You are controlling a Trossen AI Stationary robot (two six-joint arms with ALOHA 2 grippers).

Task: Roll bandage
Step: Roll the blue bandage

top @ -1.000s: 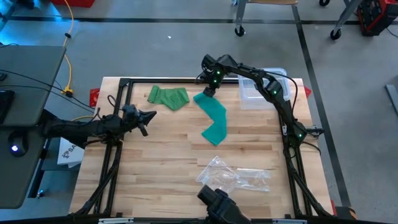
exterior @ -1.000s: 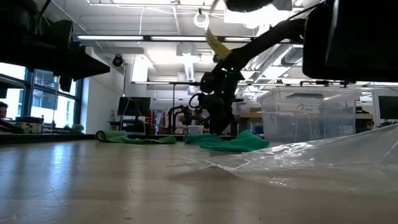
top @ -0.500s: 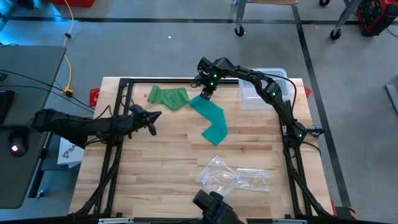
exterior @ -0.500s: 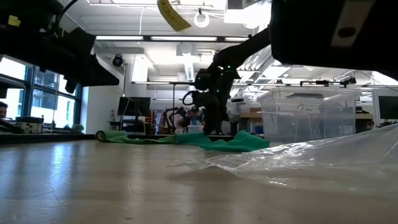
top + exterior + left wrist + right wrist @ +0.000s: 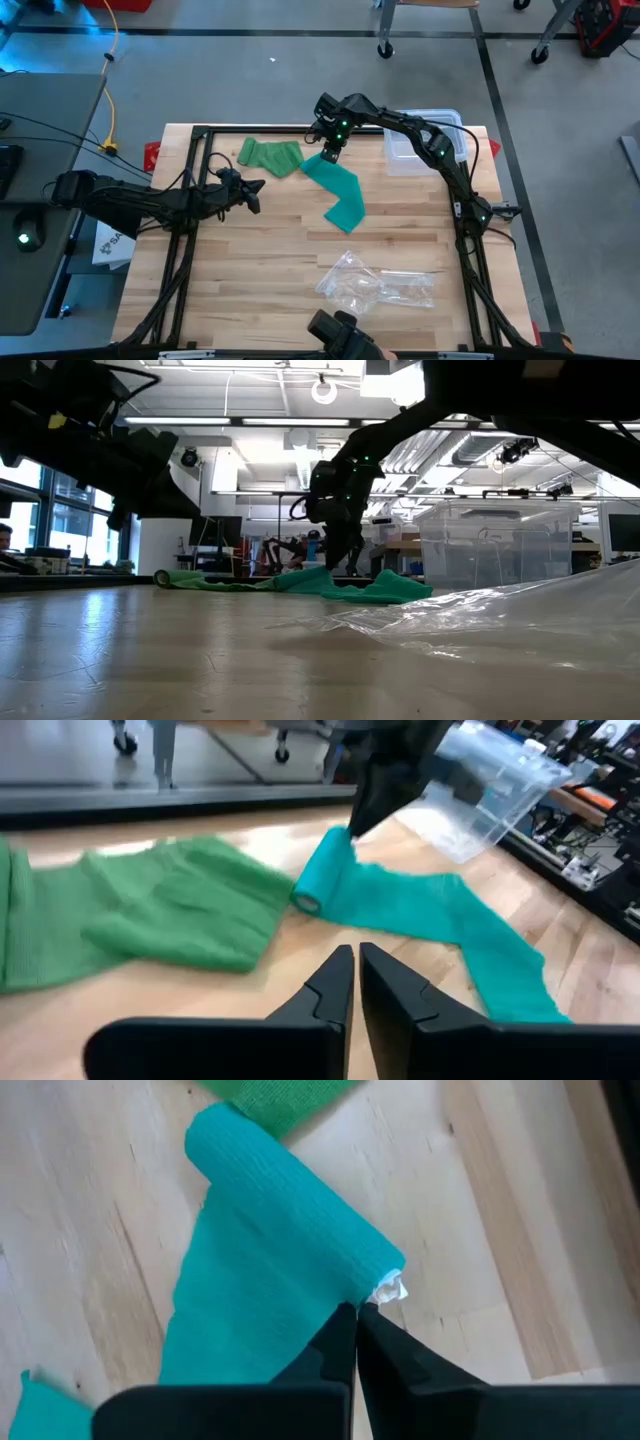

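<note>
Two closed end effectors, left [image 5: 256, 189] empty, right [image 5: 327, 153] pinching teal bandage [image 5: 340, 192], over wooden table [image 5: 260, 260], workshop beyond.

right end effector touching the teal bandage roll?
Touching. Right wrist view: the shut right end effector pinches the end of the teal bandage roll.

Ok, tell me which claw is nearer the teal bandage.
Right. The right claw sits shut at the rolled end of the teal bandage, pinching its edge. The left claw hovers shut over bare wood, off to the bandage's side, clear of it.
</note>
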